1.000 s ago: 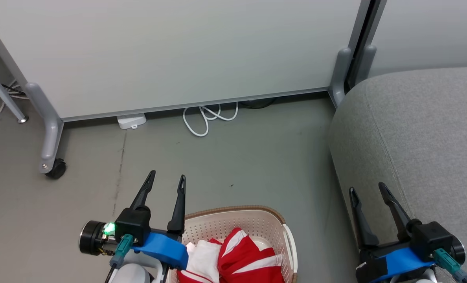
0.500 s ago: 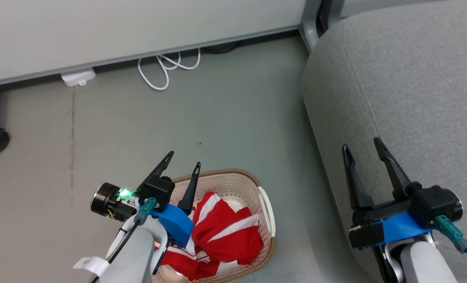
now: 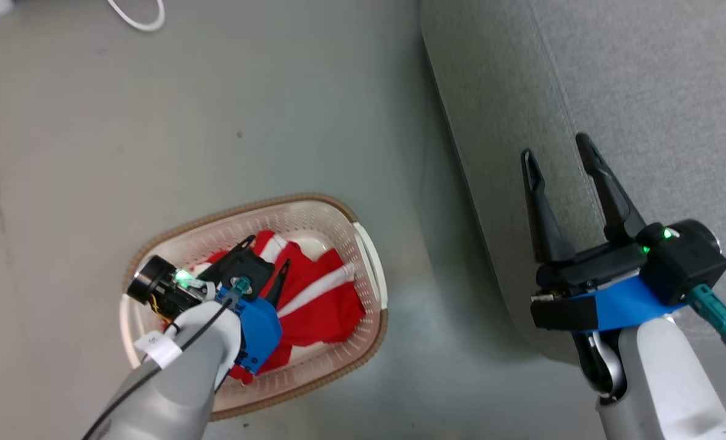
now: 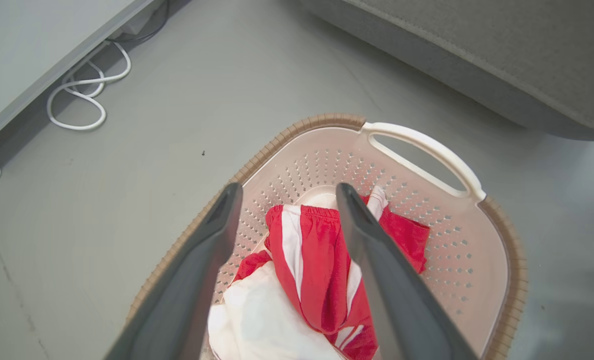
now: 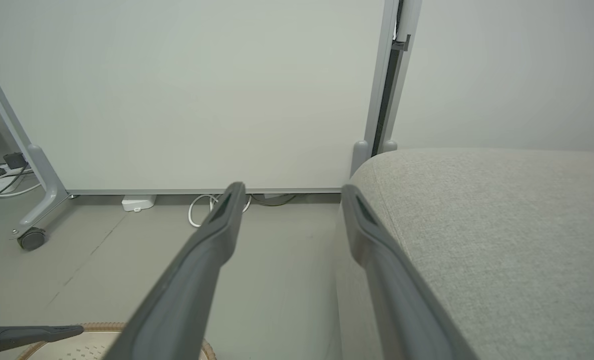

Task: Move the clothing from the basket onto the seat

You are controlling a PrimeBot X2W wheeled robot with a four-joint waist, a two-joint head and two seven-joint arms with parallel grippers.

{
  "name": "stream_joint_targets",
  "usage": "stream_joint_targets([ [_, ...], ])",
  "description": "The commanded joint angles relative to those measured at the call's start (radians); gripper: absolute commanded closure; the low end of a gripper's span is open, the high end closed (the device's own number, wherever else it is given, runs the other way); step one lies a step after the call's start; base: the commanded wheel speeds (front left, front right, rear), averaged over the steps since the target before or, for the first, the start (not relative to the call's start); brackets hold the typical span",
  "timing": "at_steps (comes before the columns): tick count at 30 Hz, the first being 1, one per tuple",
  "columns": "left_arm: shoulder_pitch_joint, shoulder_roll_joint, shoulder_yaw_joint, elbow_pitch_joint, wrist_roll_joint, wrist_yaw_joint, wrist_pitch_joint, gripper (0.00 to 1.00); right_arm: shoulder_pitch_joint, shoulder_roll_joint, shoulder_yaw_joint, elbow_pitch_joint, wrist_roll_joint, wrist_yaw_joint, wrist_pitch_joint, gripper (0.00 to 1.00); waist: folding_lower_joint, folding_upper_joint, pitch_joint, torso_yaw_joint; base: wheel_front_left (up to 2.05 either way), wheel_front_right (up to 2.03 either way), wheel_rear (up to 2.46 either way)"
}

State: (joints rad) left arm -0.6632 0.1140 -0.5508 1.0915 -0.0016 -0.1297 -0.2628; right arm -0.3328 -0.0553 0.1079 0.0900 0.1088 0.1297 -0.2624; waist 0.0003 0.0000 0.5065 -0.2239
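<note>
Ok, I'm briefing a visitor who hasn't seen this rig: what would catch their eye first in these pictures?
The red-and-white clothing heaped in the cream basket on the grey floor stands out first, lower left in the head view. The left gripper hangs open right above it. To the right, the open right gripper hovers by the edge of the big grey seat.

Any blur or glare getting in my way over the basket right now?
Head view: the clothing in the basket reads clearly; a pale sheen lies on the floor beside it. Left wrist view: fingers of the left gripper are soft up close, fabric crisp. Right wrist view: even light, no glare.
</note>
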Motion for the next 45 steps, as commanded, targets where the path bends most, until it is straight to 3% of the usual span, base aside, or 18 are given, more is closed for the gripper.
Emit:
stream_joint_targets([
  [1, -0.052, 0.01, -0.027, 0.044, -0.01, 0.0, 0.004, 0.0, -0.037, -0.001, 0.007, -0.018, 0.009, 0.002, -0.004, 0.0, -0.0003, 0.0, 0.095, -0.045, 0.0, 0.0, 0.0],
  [10, -0.145, 0.037, -0.094, 0.16, -0.061, 0.0, 0.067, 0.0, -0.089, 0.002, 0.017, -0.071, 0.021, 0.002, -0.004, 0.0, -0.0003, 0.0, 0.213, -0.074, 0.0, 0.0, 0.0],
  [22, -0.191, 0.08, -0.169, 0.192, -0.132, 0.0, 0.24, 0.0, -0.124, 0.005, 0.004, -0.11, 0.033, 0.001, -0.004, 0.0, -0.0003, 0.0, 0.306, -0.084, 0.0, 0.0, 0.0],
  [39, -0.267, 0.117, -0.225, 0.198, -0.155, 0.0, 0.277, 0.0, -0.143, 0.006, -0.005, -0.131, 0.061, 0.001, -0.004, 0.0, -0.0003, 0.0, 0.41, -0.11, 0.0, 0.0, 0.0],
  [40, -0.271, 0.118, -0.229, 0.198, -0.152, 0.0, 0.273, 0.58, -0.144, 0.006, -0.005, -0.132, 0.062, 0.001, -0.004, 0.0, -0.0003, 0.0, 0.413, -0.111, 0.0, 0.0, 0.0],
  [41, -0.274, 0.119, -0.232, 0.198, -0.152, 0.0, 0.271, 1.0, -0.144, 0.006, -0.006, -0.133, 0.062, 0.001, -0.004, 0.0, -0.0003, 0.0, 0.415, -0.11, 0.0, 0.0, 0.0],
  [45, -0.277, 0.114, -0.259, 0.198, -0.15, 0.0, 0.263, 1.0, -0.148, 0.006, -0.008, -0.126, 0.061, 0.001, -0.004, 0.0, -0.0003, 0.0, 0.413, -0.106, 0.0, 0.0, 0.0],
])
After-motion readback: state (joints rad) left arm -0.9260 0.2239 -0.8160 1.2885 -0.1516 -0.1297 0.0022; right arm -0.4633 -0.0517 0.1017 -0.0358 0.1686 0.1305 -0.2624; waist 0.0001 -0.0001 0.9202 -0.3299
